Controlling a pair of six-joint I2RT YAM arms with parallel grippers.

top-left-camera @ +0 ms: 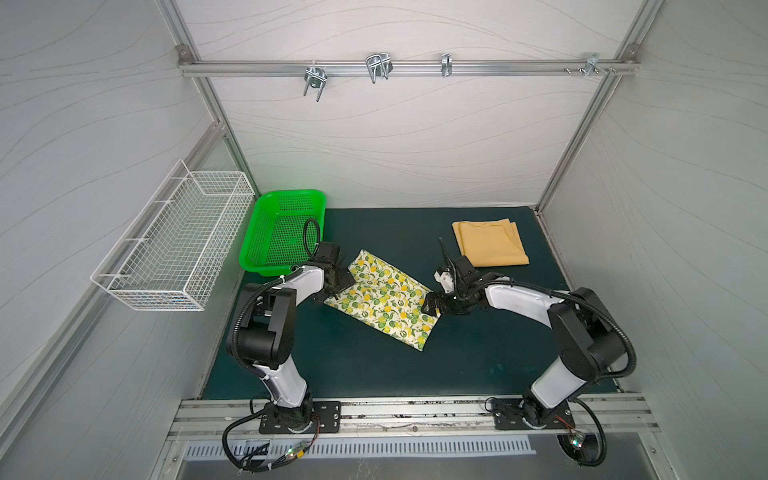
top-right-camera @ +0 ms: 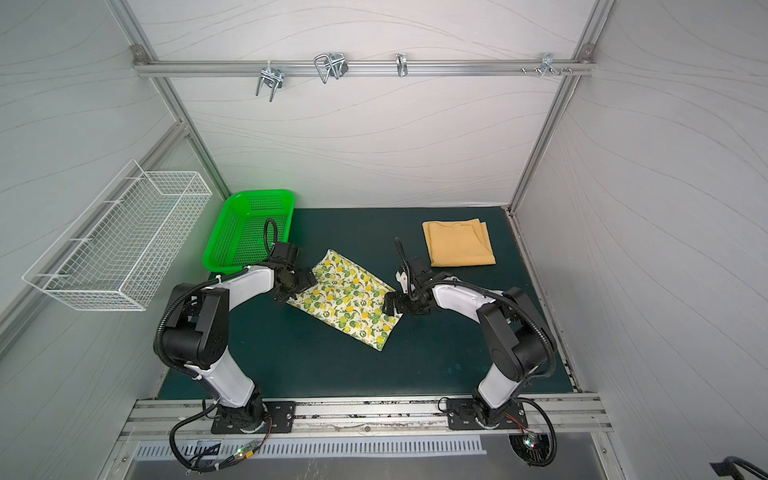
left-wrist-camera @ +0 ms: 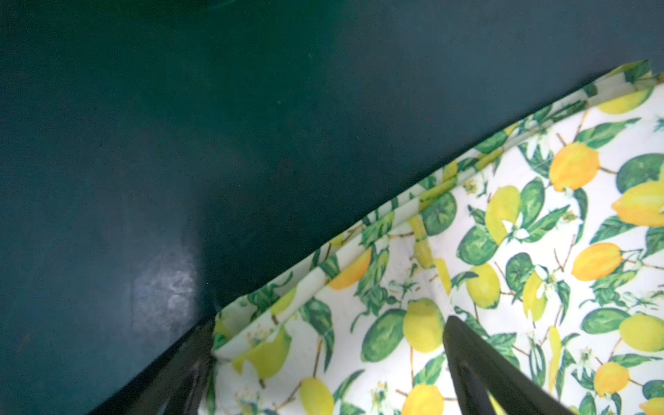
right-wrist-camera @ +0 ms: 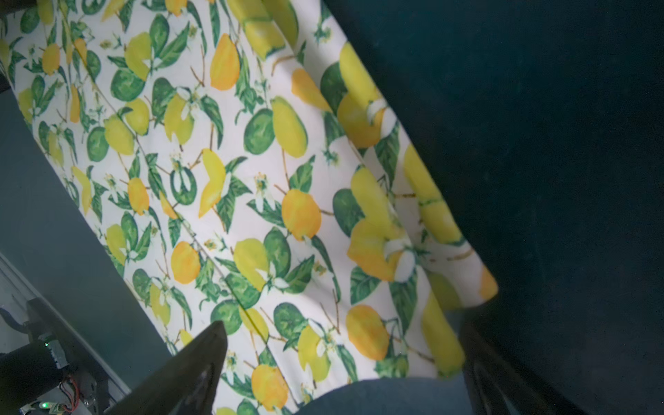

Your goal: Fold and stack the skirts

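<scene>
**Skirts, two.**
- Lemon skirt point(top-left-camera: 384, 301): cream, printed with lemons and leaves. It lies folded flat at the centre of the mat, its long axis running from 10 o'clock to 4 o'clock. Layered edges show along one side in the left wrist view point(left-wrist-camera: 503, 269).
- Mustard skirt point(top-left-camera: 490, 243): plain, folded to a rough square. It lies at 1 o'clock on the mat, well apart from the lemon skirt, with no gripper on it.

**Grippers, two.**
- Left gripper point(top-left-camera: 334, 289): at the lemon skirt's 9 o'clock corner. Its jaws are spread wide and straddle that corner, one finger point(left-wrist-camera: 485, 373) over the print and the other at the mat's side of the edge.
- Right gripper point(top-left-camera: 430, 309): at the lemon skirt's 3 o'clock edge. Its jaws are likewise wide, with cloth lying between the fingers point(right-wrist-camera: 194, 366). Whether the tips touch the cloth, I cannot tell.

**Surface.** One dark green mat point(top-left-camera: 374, 374), smooth, with pale scuffing in places.

**Room.** Pale grey panelled walls point(top-left-camera: 395, 145) close in three sides on an aluminium frame.

**Fittings.**
- One green plastic basket point(top-left-camera: 291, 193) at 10 o'clock on the mat.
- One white wire basket point(top-left-camera: 174, 245) hung on the wall at 9 o'clock.
- One rail point(top-left-camera: 415, 66) across the wall at 12 o'clock, carrying four metal hooks point(top-left-camera: 314, 79).
</scene>
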